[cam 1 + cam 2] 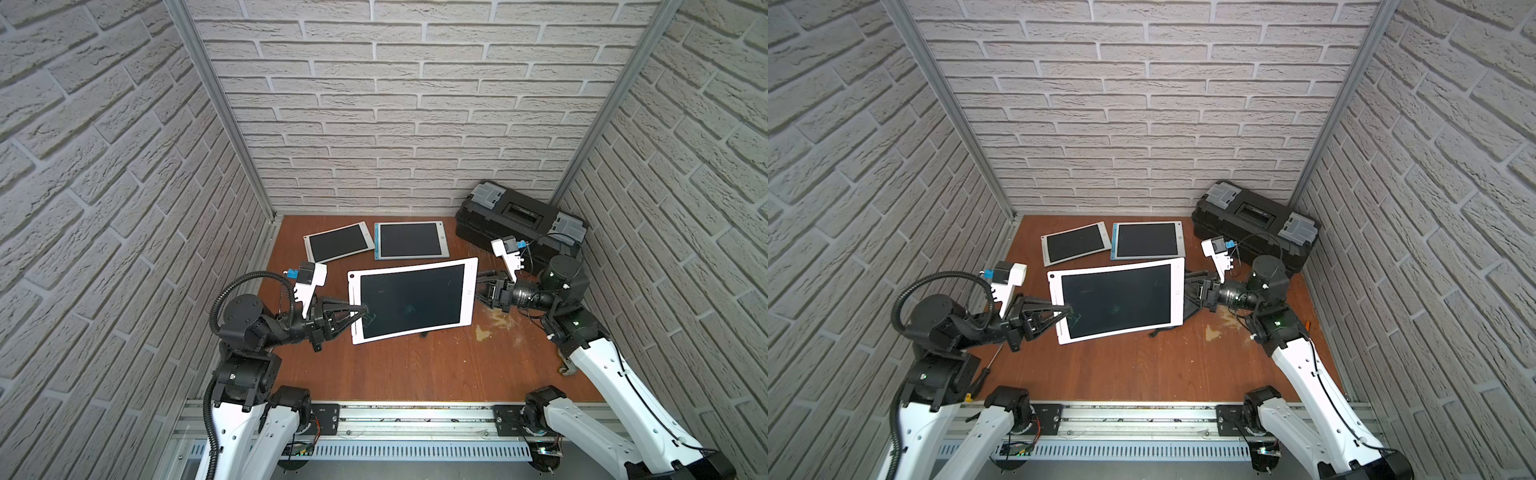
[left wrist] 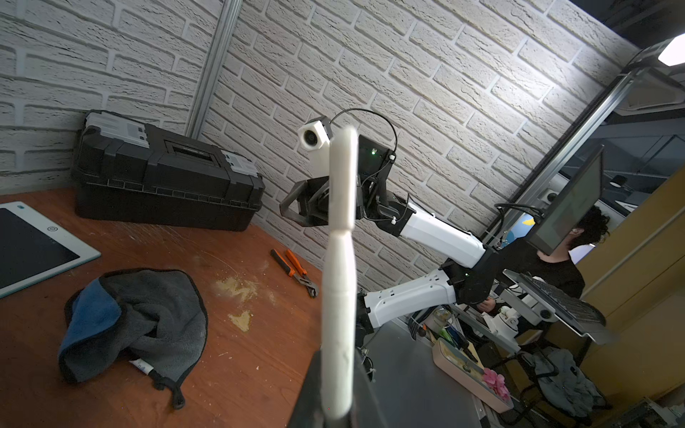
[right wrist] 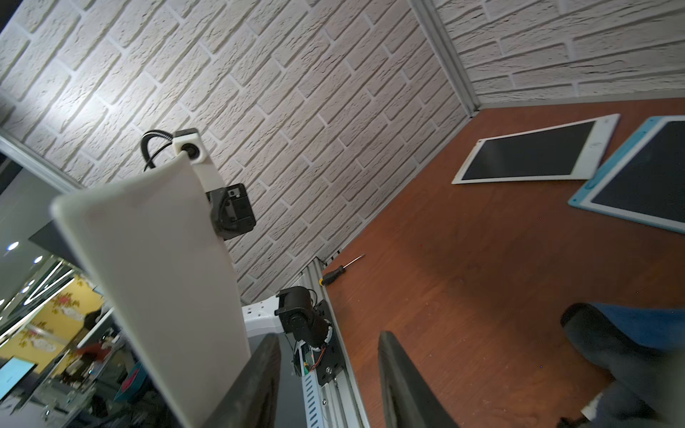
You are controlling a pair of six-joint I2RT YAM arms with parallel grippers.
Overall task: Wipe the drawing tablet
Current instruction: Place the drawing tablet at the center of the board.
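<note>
The large white drawing tablet [image 1: 411, 299] [image 1: 1117, 301] is lifted off the table and tilted, dark screen up, in both top views. My left gripper [image 1: 363, 309] [image 1: 1069, 309] is shut on its left edge; the left wrist view shows the tablet [image 2: 339, 259] edge-on, clamped between the fingers of that gripper [image 2: 335, 389]. My right gripper [image 1: 478, 286] [image 3: 330, 339] is open at the tablet's right edge. The tablet's pale back [image 3: 159, 266] lies outside one finger, with nothing between the jaws. A grey and blue cloth [image 2: 133, 326] [image 3: 630, 352] lies crumpled on the table under the tablet.
Two smaller tablets [image 1: 338, 242] [image 1: 409, 240] lie flat at the back. A black toolbox [image 1: 519, 224] stands in the back right corner. Orange-handled pliers [image 2: 294, 270] lie near the right wall, a screwdriver [image 3: 341, 268] near the left one. A scuffed patch [image 1: 482, 332] marks the wood.
</note>
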